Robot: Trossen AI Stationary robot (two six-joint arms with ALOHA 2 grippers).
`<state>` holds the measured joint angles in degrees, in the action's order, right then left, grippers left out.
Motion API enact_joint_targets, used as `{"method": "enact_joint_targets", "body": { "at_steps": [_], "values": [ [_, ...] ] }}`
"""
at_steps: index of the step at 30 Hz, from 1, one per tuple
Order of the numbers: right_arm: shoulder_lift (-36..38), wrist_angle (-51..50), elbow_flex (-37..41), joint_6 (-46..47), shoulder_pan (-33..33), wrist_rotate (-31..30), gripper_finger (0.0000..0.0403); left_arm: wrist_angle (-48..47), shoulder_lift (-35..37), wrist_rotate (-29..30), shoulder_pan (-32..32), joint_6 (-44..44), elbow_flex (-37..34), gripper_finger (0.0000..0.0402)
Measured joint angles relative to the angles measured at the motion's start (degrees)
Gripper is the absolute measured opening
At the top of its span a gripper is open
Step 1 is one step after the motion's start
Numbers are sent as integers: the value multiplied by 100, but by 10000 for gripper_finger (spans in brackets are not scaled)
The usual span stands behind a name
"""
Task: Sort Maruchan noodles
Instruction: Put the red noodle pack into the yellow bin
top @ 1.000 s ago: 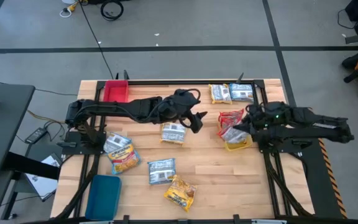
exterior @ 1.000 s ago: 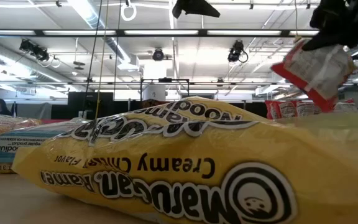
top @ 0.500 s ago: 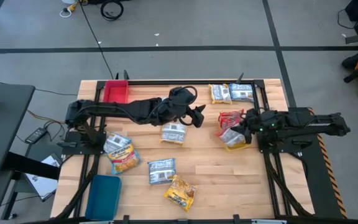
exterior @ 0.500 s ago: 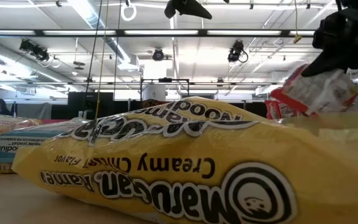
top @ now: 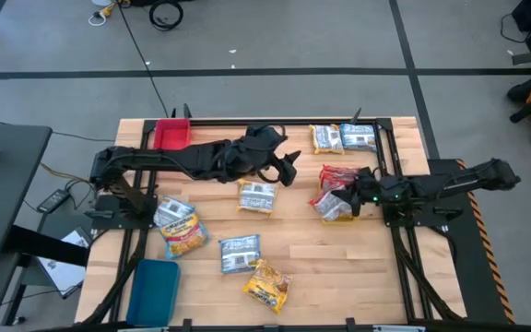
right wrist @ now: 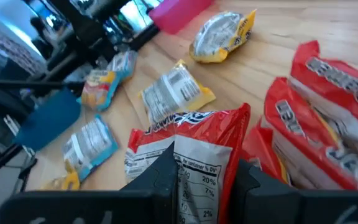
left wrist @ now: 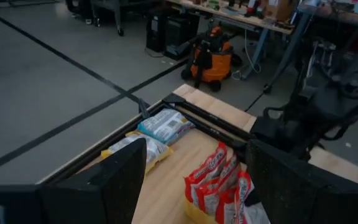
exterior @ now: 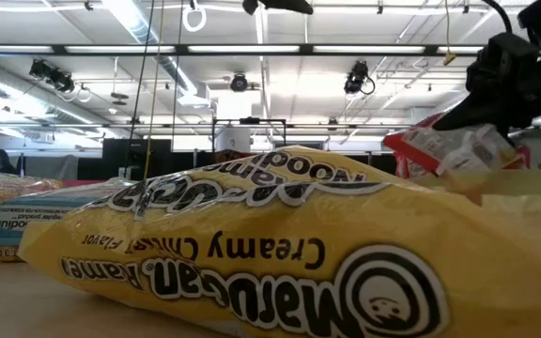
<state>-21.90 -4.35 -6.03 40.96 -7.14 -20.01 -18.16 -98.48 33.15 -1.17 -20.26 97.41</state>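
**Right gripper grasps a red noodle packet**

In the low view the big yellow packet [exterior: 280,253] fills the centre of the frame; its label reads "Maruchan Ramen Noodle, Creamy Chicken Flavor", upside down, long axis across the picture. At centre right of the high view, the right gripper [top: 347,200] is clenched on a red packet [top: 330,205] above the other red ones. The left gripper [top: 287,171] hangs released at upper centre, holding nothing

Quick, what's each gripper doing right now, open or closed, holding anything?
Left gripper: open, empty, above the table's middle.
Right gripper: shut on a red noodle packet, beside the other red packets.
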Motion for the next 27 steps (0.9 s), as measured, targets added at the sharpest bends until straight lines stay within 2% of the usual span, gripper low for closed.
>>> {"method": "enact_joint_targets", "body": {
  "at_steps": [2,5,8,14,17,23,25,27],
  "values": [
    [-180,414,136,-25,0,12,77,5,102,8,-8,125,2,279],
    [-354,284,-15,-124,2,311,92,-55,273,5,-17,308,0,279],
    [-527,-593,-579,-195,0,583,108,-81,408,9,-17,511,9,279],
    [-1164,-2996,-1962,-514,-2,245,113,-176,451,4,-34,765,2,279],
    [-1501,-3842,-2418,-576,0,432,114,-279,451,9,-86,786,4,279],
    [-2106,-5056,-3466,-1508,0,1739,123,-532,449,9,-221,807,0,279],
    [-2299,-5172,-3831,-1982,0,1829,123,-613,449,-1,-242,811,0,279],
    [-2489,-5123,-4135,-2489,0,1655,122,-682,449,-3,-238,809,0,279]
  ]
}}
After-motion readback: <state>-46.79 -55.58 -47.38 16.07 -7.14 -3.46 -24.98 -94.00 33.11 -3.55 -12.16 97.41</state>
